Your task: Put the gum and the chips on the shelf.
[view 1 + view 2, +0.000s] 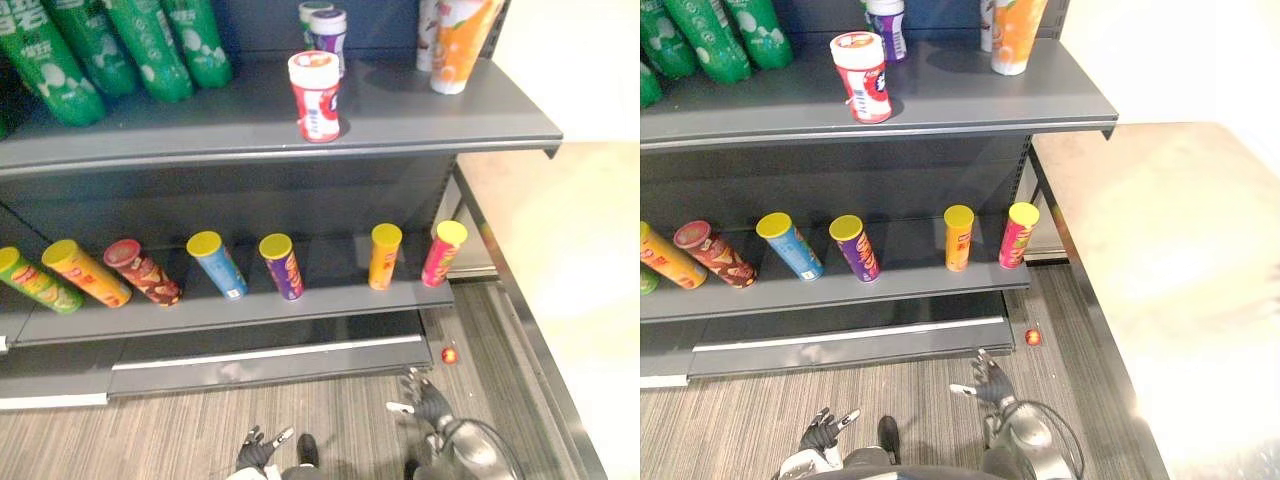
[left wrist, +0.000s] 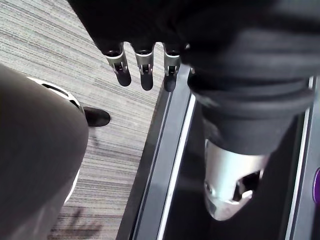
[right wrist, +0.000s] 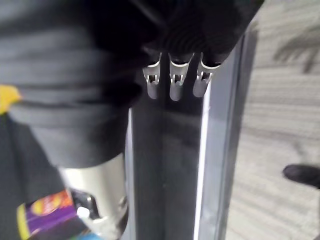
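Observation:
A red-and-white gum jar point(image 1: 315, 95) stands upright near the front edge of the upper shelf point(image 1: 450, 125), with a purple-lidded jar point(image 1: 328, 35) behind it. Several chips cans stand upright in a row on the lower shelf point(image 1: 330, 305), among them a blue can point(image 1: 217, 264), a purple can point(image 1: 283, 266) and an orange can point(image 1: 384, 256). Both hands hang low over the floor in front of the shelf unit. My left hand point(image 1: 255, 452) is open and empty, its fingers point(image 2: 144, 67) straight. My right hand point(image 1: 425, 398) is open too, its fingers point(image 3: 175, 80) spread and holding nothing.
Green bottles point(image 1: 150, 45) stand at the upper shelf's left end, and an orange carton point(image 1: 460, 40) stands at its right end. A small red object point(image 1: 449, 354) lies on the floor by the shelf's base. A pale counter point(image 1: 1180, 280) runs along the right side.

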